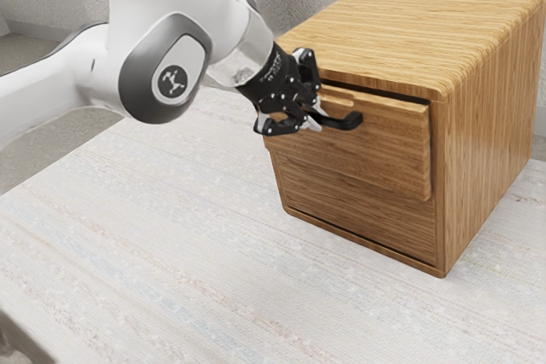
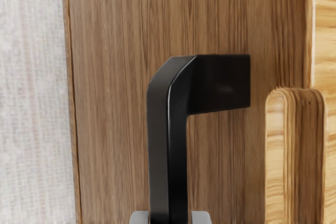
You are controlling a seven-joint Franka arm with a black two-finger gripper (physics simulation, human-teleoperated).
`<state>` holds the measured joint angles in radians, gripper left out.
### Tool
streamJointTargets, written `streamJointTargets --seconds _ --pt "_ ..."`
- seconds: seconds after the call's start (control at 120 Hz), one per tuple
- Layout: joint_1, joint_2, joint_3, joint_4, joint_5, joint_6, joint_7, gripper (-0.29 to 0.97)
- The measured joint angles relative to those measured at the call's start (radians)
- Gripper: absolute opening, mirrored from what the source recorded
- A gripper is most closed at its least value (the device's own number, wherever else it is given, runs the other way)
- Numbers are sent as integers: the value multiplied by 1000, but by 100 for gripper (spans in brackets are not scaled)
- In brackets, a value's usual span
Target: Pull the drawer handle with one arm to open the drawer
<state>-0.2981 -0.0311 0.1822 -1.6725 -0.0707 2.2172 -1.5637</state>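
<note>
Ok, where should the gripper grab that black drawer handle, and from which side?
Take the handle by its straight bar, coming square at the drawer front. The bar lies level and stands off the wood on bent ends, so fingers can close above and below, where the gripper is.

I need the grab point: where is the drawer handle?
In the exterior view, the drawer handle juts from the top drawer, on the side of the wooden cabinet facing the view's left, gripped by the jaws.

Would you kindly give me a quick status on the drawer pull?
Gripper shut on handle. Drawer partly out of the cabinet. Nothing seen in the way.
</note>
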Motion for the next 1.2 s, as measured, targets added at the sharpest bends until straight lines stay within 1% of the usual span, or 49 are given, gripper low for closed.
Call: streamJointTargets --seconds 0.2,0.65,0.85,1.2 --pt "-6 -61 4 -69 0 -2 1 -5" --pt "19 -221 4 -241 2 -1 2 -3" --pt "11 -249 -1 -263 4 0 3 -2" --pt "11 -361 -7 -369 5 1 2 -2"
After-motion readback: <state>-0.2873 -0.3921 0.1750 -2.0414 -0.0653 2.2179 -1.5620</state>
